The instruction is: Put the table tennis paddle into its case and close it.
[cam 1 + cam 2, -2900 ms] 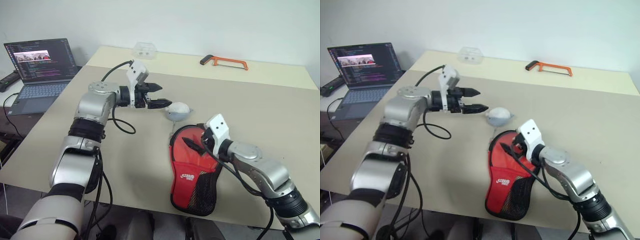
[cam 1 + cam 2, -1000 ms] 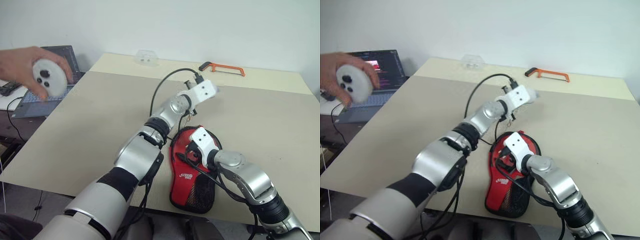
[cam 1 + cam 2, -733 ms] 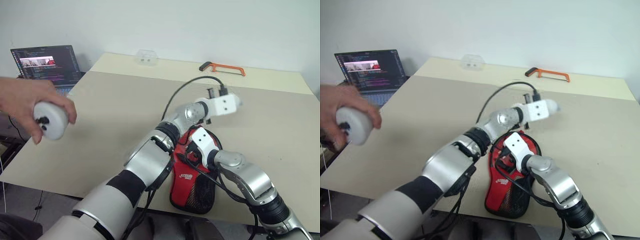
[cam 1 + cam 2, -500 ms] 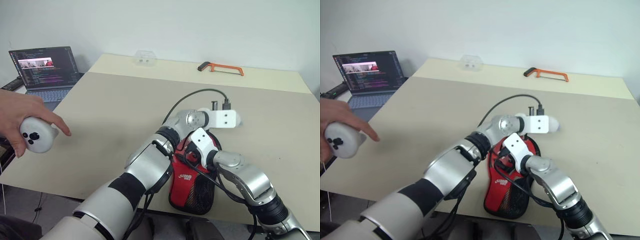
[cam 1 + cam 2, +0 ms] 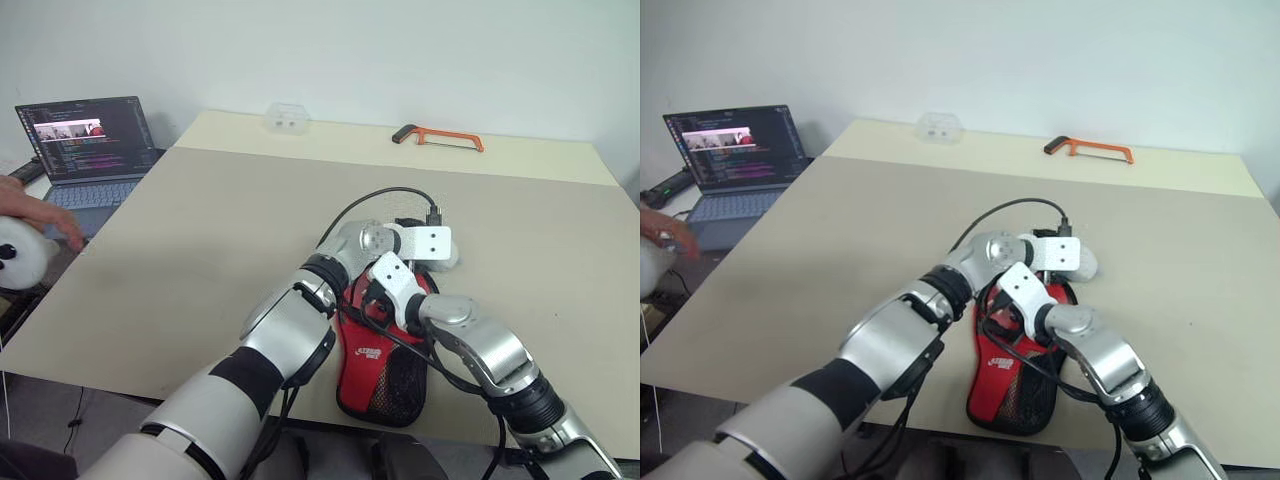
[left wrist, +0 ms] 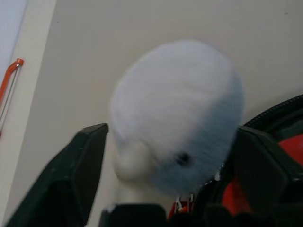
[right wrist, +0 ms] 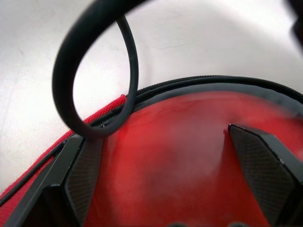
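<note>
Both arms reach in over the red case at the table's near edge.

The case (image 5: 385, 350) lies flat on the beige table (image 5: 220, 230), red side up, mesh pocket and white logo toward the near edge; in the right wrist view a smooth red surface, possibly the table tennis paddle (image 7: 184, 156) inside the open zip, sits between the fingers. The right gripper (image 7: 165, 189) angles down onto the case's round end, its fingers spread wide with nothing clamped. The left arm stretches forward and across, and the left gripper (image 6: 175, 175) points down beyond the case, jaws wide on either side of a pale rounded object (image 6: 177, 111) without visibly squeezing it. Farther off lie an orange hacksaw (image 5: 437, 136) and a laptop (image 5: 85, 140); a person's hand (image 5: 35, 210) holds a white controller (image 5: 15, 262).
</note>
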